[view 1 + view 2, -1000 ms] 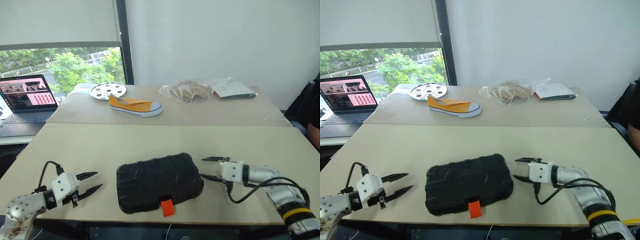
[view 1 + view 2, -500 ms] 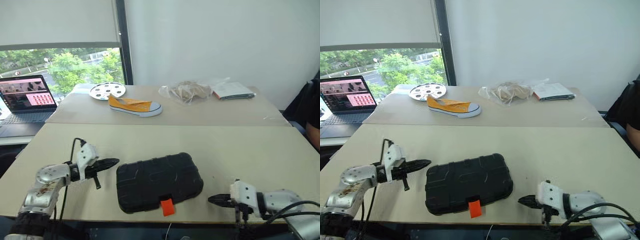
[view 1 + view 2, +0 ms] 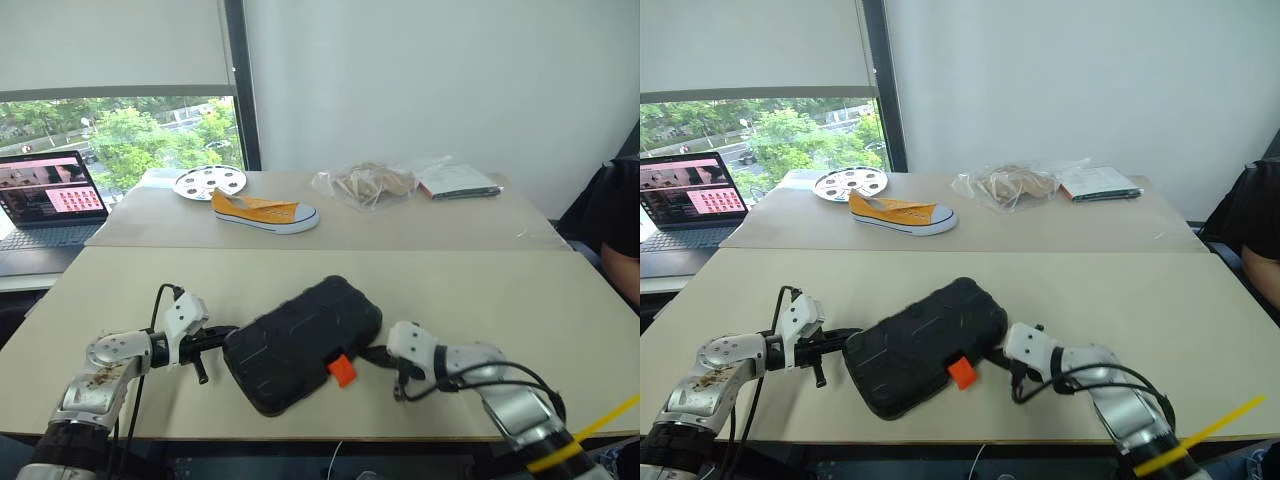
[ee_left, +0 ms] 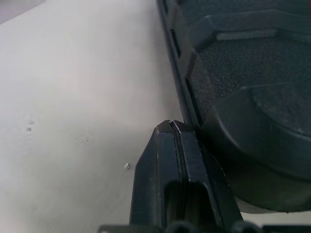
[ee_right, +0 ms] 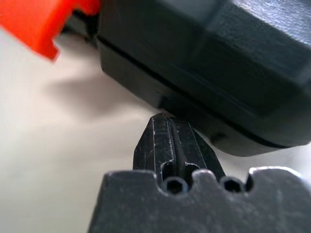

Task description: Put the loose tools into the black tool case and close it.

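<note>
Both arms have closed in and the black tool case [image 3: 300, 343] has swung diagonal on the surface [image 3: 480, 290] — left gripper [image 3: 215, 337] at its near-left end, right gripper [image 3: 372, 353] beside the orange latch [image 3: 342, 370], both jaws shut, holding nothing.

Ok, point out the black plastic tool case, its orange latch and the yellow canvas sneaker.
Black plastic tool case [image 3: 300, 335]: left eye view, lid centre.
Orange latch [image 3: 342, 369]: left eye view, tab middle.
Yellow canvas sneaker [image 3: 262, 210]: left eye view, side canvas.

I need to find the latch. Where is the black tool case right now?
In the head views the black tool case lies skewed on the near table, between the left gripper and right gripper, orange latch facing the near edge.
</note>
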Motion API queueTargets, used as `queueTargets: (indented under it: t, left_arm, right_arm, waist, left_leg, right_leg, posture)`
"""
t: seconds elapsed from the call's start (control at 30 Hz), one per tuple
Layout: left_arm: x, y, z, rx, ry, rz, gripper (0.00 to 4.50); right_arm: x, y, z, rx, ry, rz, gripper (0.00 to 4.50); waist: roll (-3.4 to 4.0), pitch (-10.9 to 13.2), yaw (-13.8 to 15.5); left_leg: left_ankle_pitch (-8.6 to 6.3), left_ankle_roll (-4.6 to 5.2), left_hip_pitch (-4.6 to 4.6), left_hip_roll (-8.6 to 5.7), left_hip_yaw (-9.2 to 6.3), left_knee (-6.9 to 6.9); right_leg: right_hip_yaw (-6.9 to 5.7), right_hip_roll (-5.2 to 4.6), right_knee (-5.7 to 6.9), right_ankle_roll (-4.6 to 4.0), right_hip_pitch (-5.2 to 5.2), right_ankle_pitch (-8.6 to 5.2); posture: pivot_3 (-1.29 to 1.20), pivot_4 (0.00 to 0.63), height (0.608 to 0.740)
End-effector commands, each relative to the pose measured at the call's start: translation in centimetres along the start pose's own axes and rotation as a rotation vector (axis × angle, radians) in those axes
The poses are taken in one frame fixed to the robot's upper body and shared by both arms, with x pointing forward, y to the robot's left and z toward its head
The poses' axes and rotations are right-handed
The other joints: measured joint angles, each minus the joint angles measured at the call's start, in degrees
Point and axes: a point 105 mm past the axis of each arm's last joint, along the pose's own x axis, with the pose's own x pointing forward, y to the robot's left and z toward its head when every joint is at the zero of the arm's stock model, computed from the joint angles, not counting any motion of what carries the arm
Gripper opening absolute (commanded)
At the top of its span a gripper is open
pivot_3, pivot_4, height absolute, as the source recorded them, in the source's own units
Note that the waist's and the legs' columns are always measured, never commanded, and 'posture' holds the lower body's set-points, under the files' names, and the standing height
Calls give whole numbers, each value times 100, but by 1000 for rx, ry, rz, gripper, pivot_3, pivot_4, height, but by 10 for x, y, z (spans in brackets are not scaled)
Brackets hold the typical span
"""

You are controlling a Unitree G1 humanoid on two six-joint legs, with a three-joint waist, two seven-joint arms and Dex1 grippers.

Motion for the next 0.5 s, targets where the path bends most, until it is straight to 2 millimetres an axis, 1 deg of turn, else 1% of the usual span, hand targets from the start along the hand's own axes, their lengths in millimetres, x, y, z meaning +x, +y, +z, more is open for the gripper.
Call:
queueTargets:
  t: [0.03,0.13,0.17,0.23,0.3,0.37,0.4,0.43,0.5]
  left_arm:
    - [-9,11,14,7,-70,90,10]
    - [-15,16,35,26,-158,107,10]
    - [-15,16,37,29,-167,104,10]
    - [-14,13,47,52,-189,67,10]
    - [-9,9,62,62,-215,20,10]
    - [4,0,74,80,-217,-55,10]
    - [13,-8,76,97,-199,-107,10]
    - [24,-16,76,103,-175,-151,10]
    - [39,-28,73,121,-147,-208,10]
  right_arm:
    - [-9,-16,6,-61,-16,-11,0]
    - [-27,-11,-2,-66,13,33,0]
    - [-30,-9,-3,-66,16,43,0]
    - [-39,-1,-4,-40,24,69,0]
    - [-49,11,-2,-20,27,107,0]
    - [-54,22,6,5,11,130,0]
    - [-55,29,11,8,-3,149,0]
    - [-54,35,17,13,-18,161,0]
    - [-52,40,25,30,-47,152,0]
  waist:
    - [1,1,7]
    - [1,3,53]
    - [2,2,75]
    - [2,2,96]
    - [2,3,124]
    - [1,3,138]
    - [1,3,143]
    - [1,3,154]
    - [2,3,145]
  left_leg:
    - [0,0,-1,0,-1,0]
    - [-1,3,-12,-1,-3,0]
    - [-2,5,-12,-1,-3,3]
    - [-8,13,-12,-3,-3,0]
    - [-10,16,-16,-6,-3,-2]
    - [-13,17,-17,-6,-4,-1]
    - [-13,18,-17,-7,-4,0]
    - [-13,18,-17,-8,-5,0]
    - [-13,18,-10,-13,-7,2]
  right_leg:
    - [0,0,0,0,0,0]
    - [-6,-4,-4,2,-7,-1]
    - [-12,-5,-5,5,-6,-3]
    - [-16,-7,-10,18,-5,-11]
    - [-17,-8,-14,24,-5,-15]
    - [-19,-7,-17,27,-4,-17]
    - [-18,-8,-16,27,-3,-17]
    - [-17,-8,-16,27,-2,-17]
    - [-14,-8,-13,29,6,-18]
  posture:
    - [0,150,740]
    - [0,150,740]
    - [0,150,740]
    - [0,150,740]
    - [0,150,740]
    - [0,150,740]
    - [0,150,740]
    - [0,150,740]
    - [0,150,740]
